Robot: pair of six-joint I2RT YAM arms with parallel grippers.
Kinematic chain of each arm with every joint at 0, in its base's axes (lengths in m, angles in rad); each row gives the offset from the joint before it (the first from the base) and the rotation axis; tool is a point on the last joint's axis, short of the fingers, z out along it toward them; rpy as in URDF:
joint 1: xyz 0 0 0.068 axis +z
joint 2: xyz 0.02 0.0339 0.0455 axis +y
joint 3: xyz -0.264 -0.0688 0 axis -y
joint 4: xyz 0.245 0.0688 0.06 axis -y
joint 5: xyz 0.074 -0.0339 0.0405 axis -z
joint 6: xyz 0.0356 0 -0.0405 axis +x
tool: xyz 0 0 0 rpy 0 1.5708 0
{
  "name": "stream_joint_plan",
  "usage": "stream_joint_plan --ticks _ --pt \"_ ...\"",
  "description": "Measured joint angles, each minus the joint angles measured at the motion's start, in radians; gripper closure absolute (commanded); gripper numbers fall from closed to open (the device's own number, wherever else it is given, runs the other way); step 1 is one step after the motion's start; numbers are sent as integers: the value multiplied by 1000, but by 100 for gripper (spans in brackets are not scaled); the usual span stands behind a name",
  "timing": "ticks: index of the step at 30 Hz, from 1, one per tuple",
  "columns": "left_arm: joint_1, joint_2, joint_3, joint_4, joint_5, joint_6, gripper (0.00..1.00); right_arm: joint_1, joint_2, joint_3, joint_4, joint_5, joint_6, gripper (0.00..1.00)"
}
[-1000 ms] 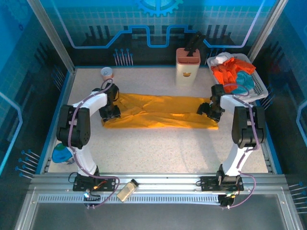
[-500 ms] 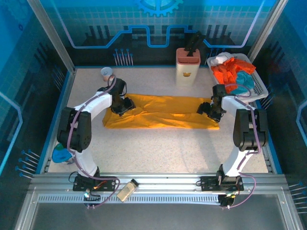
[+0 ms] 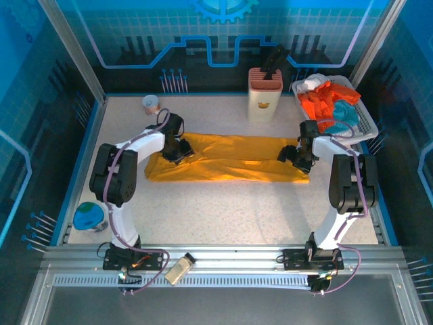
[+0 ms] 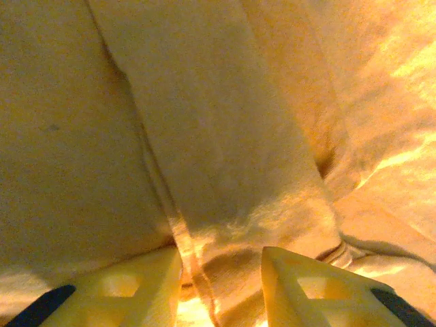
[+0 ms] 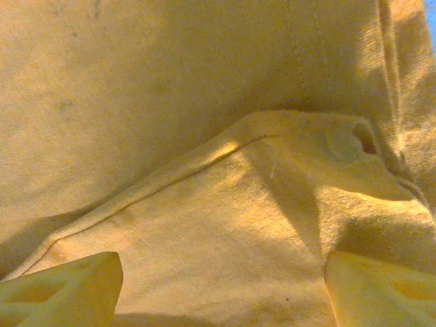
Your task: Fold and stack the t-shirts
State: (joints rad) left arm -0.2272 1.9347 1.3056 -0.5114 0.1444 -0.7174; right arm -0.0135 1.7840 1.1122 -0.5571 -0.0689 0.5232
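Half-folded golden-yellow t-shirt [image 3: 230, 164]; left hand [image 3: 178, 152] is straddling a ridge, narrowly parted, right hand [image 3: 291, 156] is gaping wide; both likely need firm pinches next.

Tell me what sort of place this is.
Probably a robot demo or test cell: a tabletop enclosed by blue printed panels, two arms bolted to an aluminium rail, t-shirts heaped in a white basket.
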Motion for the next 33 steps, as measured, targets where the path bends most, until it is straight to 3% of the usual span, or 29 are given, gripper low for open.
stream_joint_plan --ticks 8,11,18,23,25,28,33 --pt "-8 23 30 -2 -2 -16 95 -1 0 0 1 -11 0 22" --pt "-12 32 63 -8 -11 -12 100 -1 0 0 1 -15 0 23" --pt "-35 77 205 -64 -52 10 100 -1 0 0 1 -18 0 24" --pt "-59 198 420 -157 -93 74 100 -3 0 0 0 -19 0 24" --pt "-71 259 523 -205 -115 113 95 -4 0 0 0 -19 -1 24" --pt "-93 366 704 -301 -157 174 69 -5 0 0 0 -23 -1 24" --pt "-119 514 936 -448 -212 258 62 -7 0 0 -3 -26 -4 24"
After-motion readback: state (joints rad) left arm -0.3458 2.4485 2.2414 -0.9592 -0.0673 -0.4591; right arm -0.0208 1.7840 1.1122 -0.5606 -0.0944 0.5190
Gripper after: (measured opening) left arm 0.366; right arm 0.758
